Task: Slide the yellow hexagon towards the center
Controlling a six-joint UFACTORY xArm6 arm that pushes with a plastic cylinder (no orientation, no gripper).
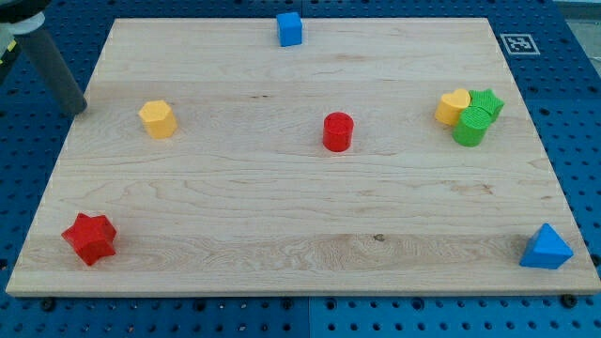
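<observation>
The yellow hexagon [158, 118] sits on the wooden board [282, 207] at the view's left, in the upper half. My tip [79, 106] is at the board's left edge, to the left of the yellow hexagon and a little above it, with a clear gap between them. The rod slants up to the view's top left corner. A red cylinder [338, 131] stands near the board's middle, to the right of the hexagon.
A blue cube [289, 29] is at the top edge. A yellow heart [453, 107], a green star [487, 101] and a green cylinder [472, 126] cluster at the right. A red star [90, 238] is bottom left, a blue triangle [547, 248] bottom right.
</observation>
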